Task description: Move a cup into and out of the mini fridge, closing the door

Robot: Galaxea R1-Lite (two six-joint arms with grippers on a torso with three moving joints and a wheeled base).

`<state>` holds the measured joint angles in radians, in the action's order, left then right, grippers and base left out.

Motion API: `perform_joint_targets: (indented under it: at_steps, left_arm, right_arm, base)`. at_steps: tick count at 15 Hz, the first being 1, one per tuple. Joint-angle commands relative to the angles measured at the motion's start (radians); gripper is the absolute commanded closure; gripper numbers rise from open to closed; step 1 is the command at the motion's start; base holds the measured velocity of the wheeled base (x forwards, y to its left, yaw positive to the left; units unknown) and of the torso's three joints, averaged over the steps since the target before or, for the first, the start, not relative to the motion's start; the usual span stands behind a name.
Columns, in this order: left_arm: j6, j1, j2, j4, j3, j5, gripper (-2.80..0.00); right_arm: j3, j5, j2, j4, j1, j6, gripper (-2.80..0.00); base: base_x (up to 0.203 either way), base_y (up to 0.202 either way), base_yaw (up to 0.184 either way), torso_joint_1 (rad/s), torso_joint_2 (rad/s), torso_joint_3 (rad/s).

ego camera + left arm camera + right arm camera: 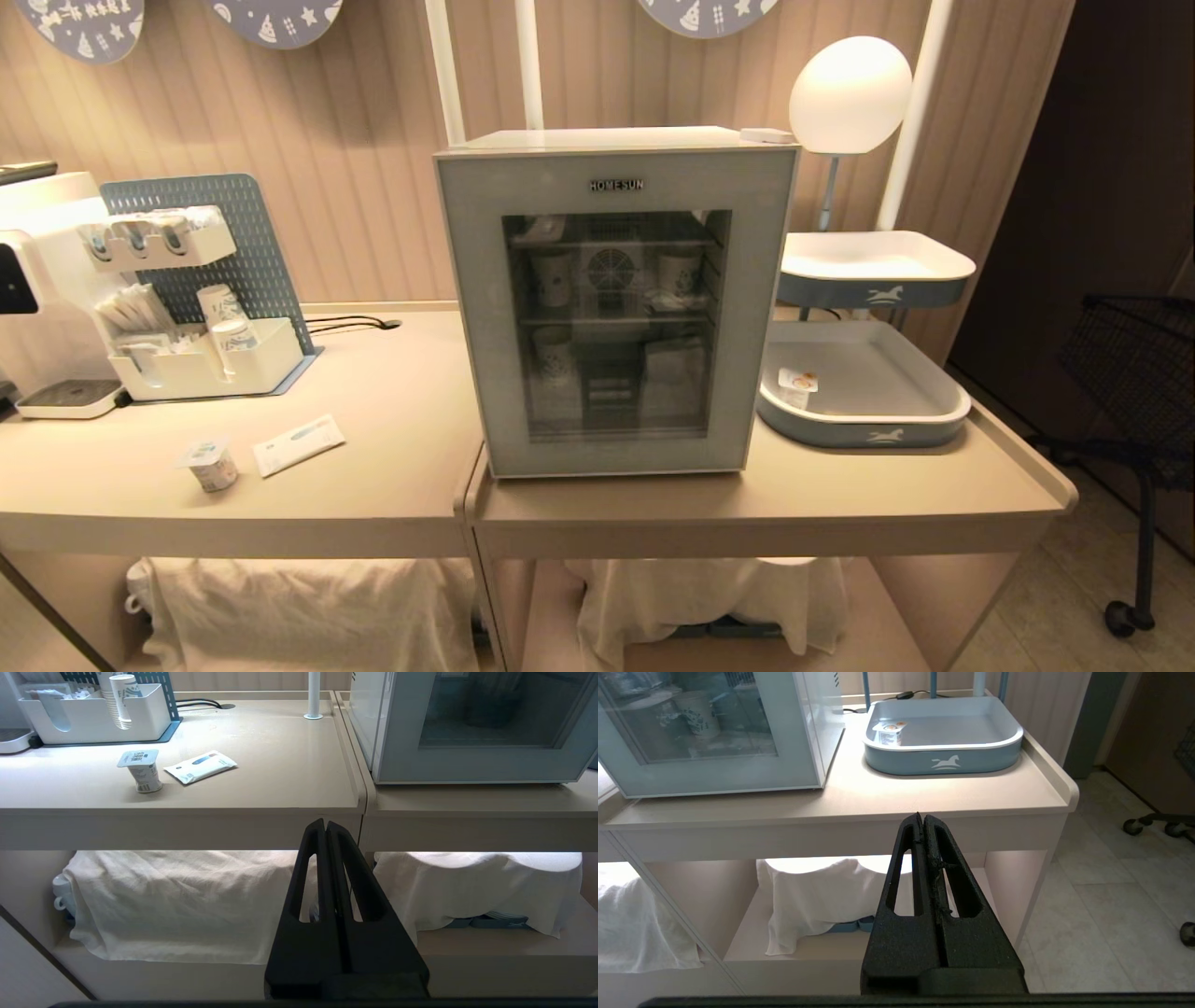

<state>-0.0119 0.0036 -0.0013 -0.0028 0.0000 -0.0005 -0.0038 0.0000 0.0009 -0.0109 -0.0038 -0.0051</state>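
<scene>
Left gripper (325, 823) was pressed together, empty, held low before the counter's front edge. Right gripper (922, 816) was likewise pressed together and empty, below the counter edge near the blue tray (943, 756). The cup (211, 464) stood on the left counter beside a flat packet (299, 444). The mini fridge (616, 299) had its door (467, 308) closed.

Head view: high, looking down and forward, mini fridge (616, 303) at frame centre. Wrist views: low, before the desk (261, 760) edge, facing forward; left shares the fridge's lower corner at upper right, right at upper left.
</scene>
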Motion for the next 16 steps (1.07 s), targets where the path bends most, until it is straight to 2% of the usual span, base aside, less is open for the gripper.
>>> perform_joint_targets:
  at_steps: [1,16]
  left_arm:
    - [0.0,-0.001,0.001,0.0,0.003,0.0,0.0]
    - [0.009,-0.001,0.001,-0.001,0.002,-0.001,0.0]
  right_arm:
    - [0.001,0.0,0.001,0.0,-0.001,0.001,0.0]
    - [0.001,0.0,0.0,0.002,-0.001,0.001,0.0]
  base:
    - [0.0,0.0,0.0,0.0,0.0,0.0]
    - [0.0,0.0,0.0,0.0,0.0,0.0]
